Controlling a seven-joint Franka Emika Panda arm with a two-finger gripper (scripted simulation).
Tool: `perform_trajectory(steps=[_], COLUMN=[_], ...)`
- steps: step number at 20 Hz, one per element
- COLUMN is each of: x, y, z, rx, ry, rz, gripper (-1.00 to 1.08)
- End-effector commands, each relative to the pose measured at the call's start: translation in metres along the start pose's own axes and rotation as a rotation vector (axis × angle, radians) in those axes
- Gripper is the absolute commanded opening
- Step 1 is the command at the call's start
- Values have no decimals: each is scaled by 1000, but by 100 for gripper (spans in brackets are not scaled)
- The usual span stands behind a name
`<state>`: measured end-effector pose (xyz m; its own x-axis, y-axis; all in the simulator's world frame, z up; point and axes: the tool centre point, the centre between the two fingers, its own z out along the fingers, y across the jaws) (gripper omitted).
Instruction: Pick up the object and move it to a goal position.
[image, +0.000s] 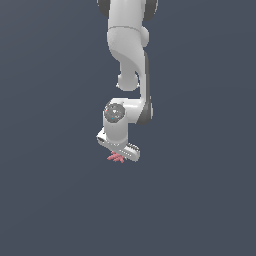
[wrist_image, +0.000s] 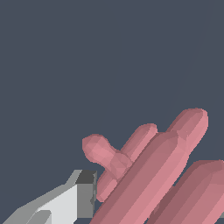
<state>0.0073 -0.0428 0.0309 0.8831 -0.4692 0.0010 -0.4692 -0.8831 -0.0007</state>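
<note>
The object (image: 115, 158) is a small pink-red cluster of thin crossed rods. It sticks out just under the white gripper (image: 117, 155), which hangs from the arm at the middle of the exterior view. In the wrist view the rods (wrist_image: 148, 175) fill the lower right of the picture close to the camera. One grey-and-white finger (wrist_image: 65, 203) presses against the side of the cluster. The other finger is hidden behind the rods. The gripper looks shut on the object.
The white arm (image: 127, 45) comes down from the exterior view's top edge. All around is a plain dark blue-grey ground (image: 200, 200) with no other objects, edges or goal marker in view.
</note>
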Motion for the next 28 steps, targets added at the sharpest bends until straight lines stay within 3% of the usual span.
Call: perform_trajectory(steps=[1, 7, 13, 17, 22, 28], x=[0, 7, 43, 78, 120, 144], y=[0, 1, 7, 17, 43, 80], z=[1, -9, -61, -122, -226, -344], rx=[-1, 4, 25, 49, 87, 126], ry=[-1, 16, 97, 190, 341, 506], rz=[0, 13, 76, 149, 267, 396], gripper=[-100, -100, -100, -100, -100, -100])
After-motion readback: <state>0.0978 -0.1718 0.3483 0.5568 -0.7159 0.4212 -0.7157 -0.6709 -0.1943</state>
